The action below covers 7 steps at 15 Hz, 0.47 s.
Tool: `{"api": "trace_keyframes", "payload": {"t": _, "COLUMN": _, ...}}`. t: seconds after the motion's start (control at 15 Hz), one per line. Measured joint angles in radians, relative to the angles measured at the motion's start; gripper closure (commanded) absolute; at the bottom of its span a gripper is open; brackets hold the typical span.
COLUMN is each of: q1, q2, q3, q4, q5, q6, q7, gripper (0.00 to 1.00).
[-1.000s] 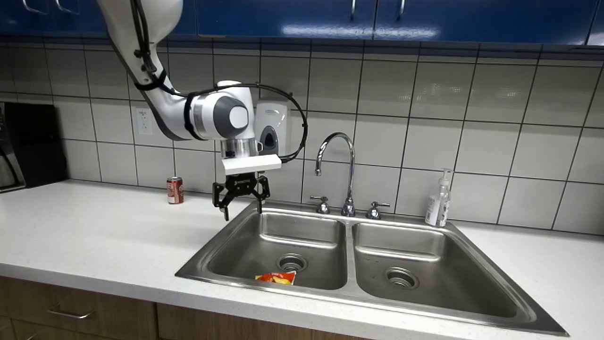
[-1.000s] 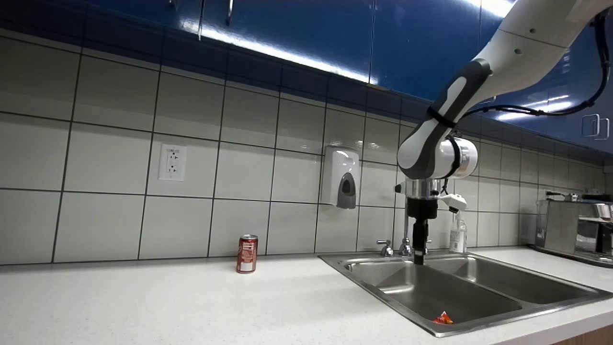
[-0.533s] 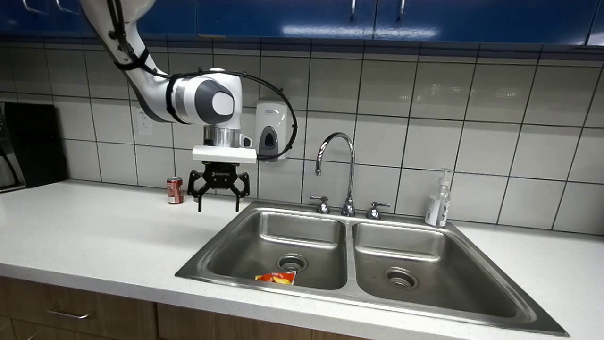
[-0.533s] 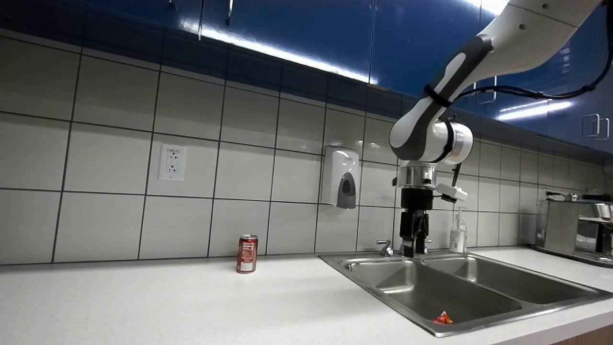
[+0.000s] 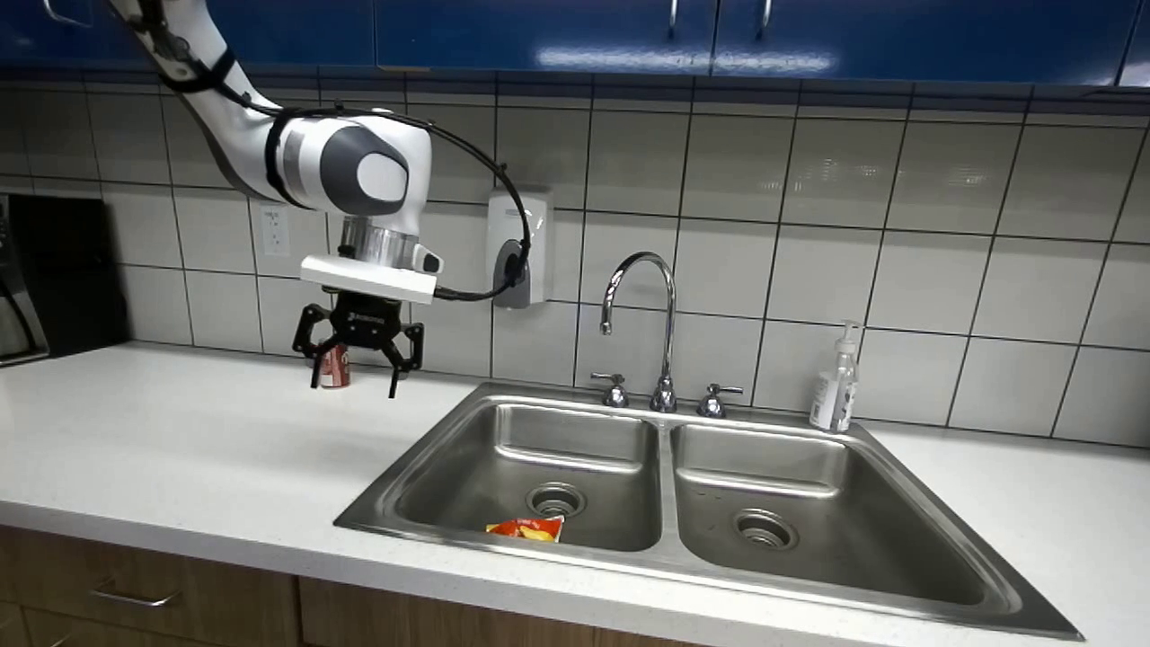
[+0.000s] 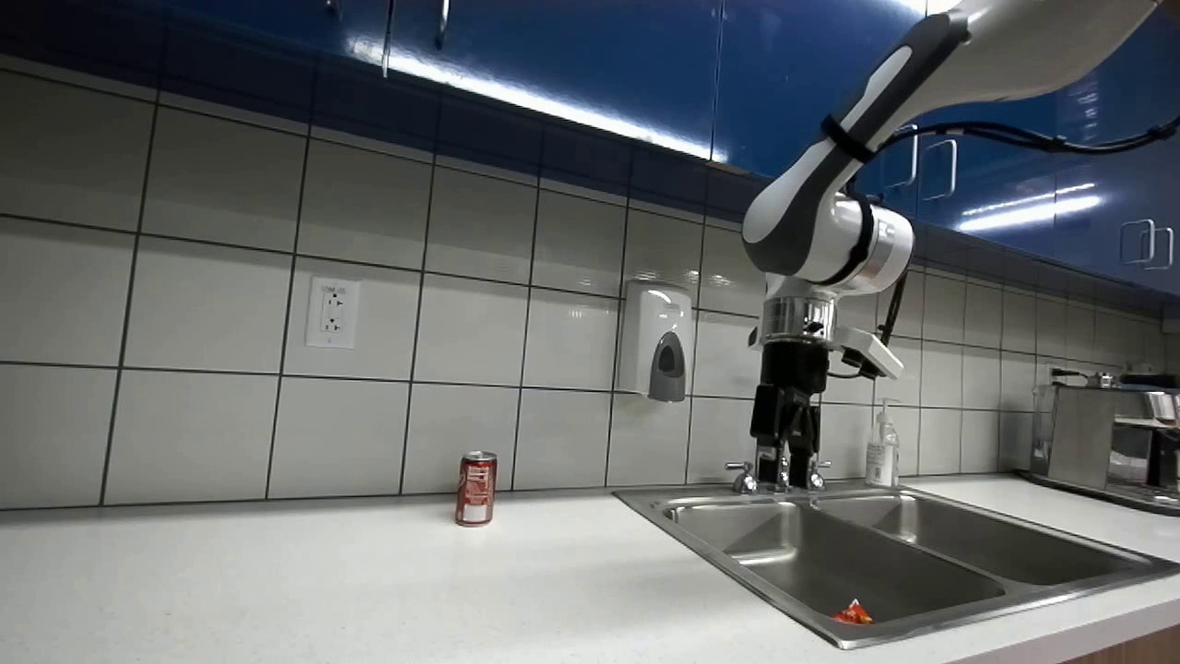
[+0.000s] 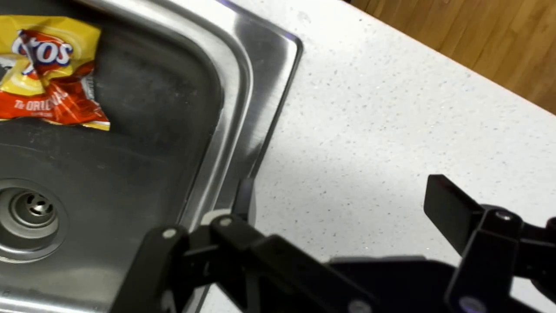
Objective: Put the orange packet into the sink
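Observation:
The orange packet [image 5: 528, 530], yellow and red and crinkly, lies in the left basin of the steel sink [image 5: 667, 490], against its front wall. In an exterior view only a small red tip of the packet [image 6: 855, 612] shows above the sink rim [image 6: 728, 564]. In the wrist view the packet [image 7: 52, 78] lies flat on the basin floor, cut by the frame edge, beside the sink's corner rim [image 7: 267, 56]. My gripper [image 5: 354, 388] is open and empty, above the counter left of the sink and away from the packet. Its fingers [image 7: 341, 191] are spread over bare counter.
A red can [image 5: 335, 368] stands on the counter near the wall, partly behind my gripper in that view. The chrome faucet [image 5: 669, 332] rises behind the sink. A soap bottle [image 5: 834, 395] stands at the back right. A soap dispenser [image 6: 656, 341] hangs on the wall.
My arm has moved left and slightly up, away from the sink, and the wrist has turned. The packet has stayed in the basin.

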<state>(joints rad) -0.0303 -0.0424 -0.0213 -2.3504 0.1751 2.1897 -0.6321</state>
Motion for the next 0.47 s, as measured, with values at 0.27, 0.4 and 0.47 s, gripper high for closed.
{"api": "trace_keyframes", "payload": {"t": 0.27, "q1": 0.012, "q2": -0.043, "q3": 0.000, "q4": -0.029, "q5": 0.016, "q6": -0.013, "q7": 0.007, "gripper": 0.00}}
{"api": "trace_keyframes", "payload": {"t": 0.4, "q1": 0.012, "q2": -0.044, "q3": 0.000, "q4": -0.031, "q5": 0.016, "q6": -0.013, "q7": 0.008, "gripper": 0.00}}
{"api": "trace_keyframes", "payload": {"t": 0.47, "q1": 0.012, "q2": -0.044, "q3": 0.000, "q4": -0.032, "q5": 0.016, "q6": -0.013, "q7": 0.008, "gripper": 0.00}}
